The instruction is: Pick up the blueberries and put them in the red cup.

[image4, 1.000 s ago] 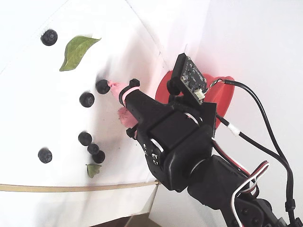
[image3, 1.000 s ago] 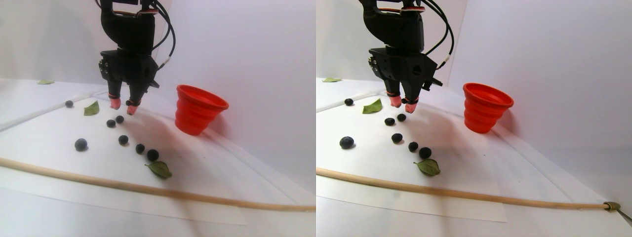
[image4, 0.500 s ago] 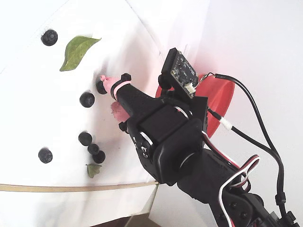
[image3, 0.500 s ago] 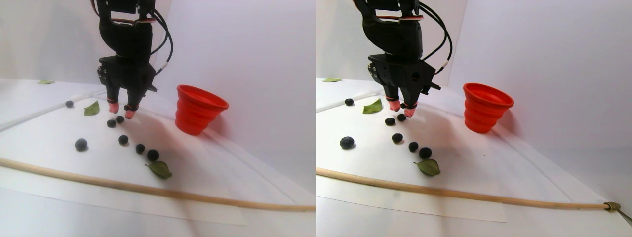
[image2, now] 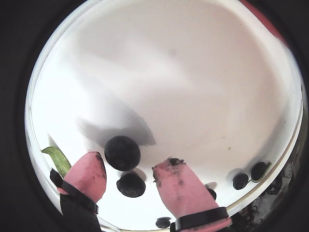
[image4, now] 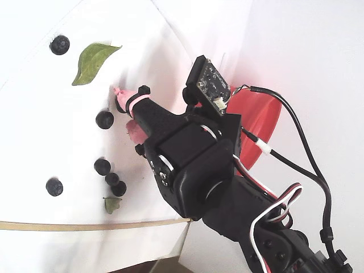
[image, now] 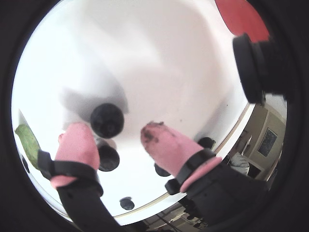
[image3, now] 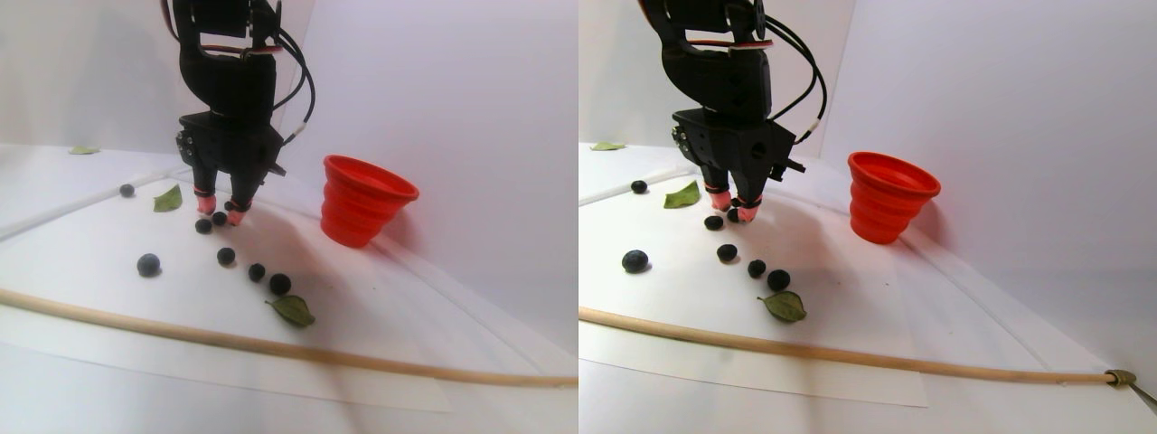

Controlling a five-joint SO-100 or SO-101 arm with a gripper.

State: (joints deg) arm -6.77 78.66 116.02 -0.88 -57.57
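Down toward the berries the end effector (image3: 216, 211) has come since a second ago, and its pink tips now sit low over the white bench (image3: 380, 298). In the left half of the stereo pair view, going from the left, one of the blueberries (image3: 126, 190) lies far back, next to a green leaf (image3: 167, 198). A bigger berry (image3: 148, 264) sits alone nearer the front. Then come two berries right under the pink tips, and three more in a slanted row toward a second leaf (image3: 293, 310). A long wooden stick (image3: 271, 348) runs across the front. The red cup (image3: 364, 200) stands upright at the right, well apart from the berries.

In a wrist view, the pink fingers (image2: 181, 186) are spread apart. One dark berry (image2: 122, 152) lies between them, and another berry (image2: 131, 184) sits just below it. Nothing is pinched yet.
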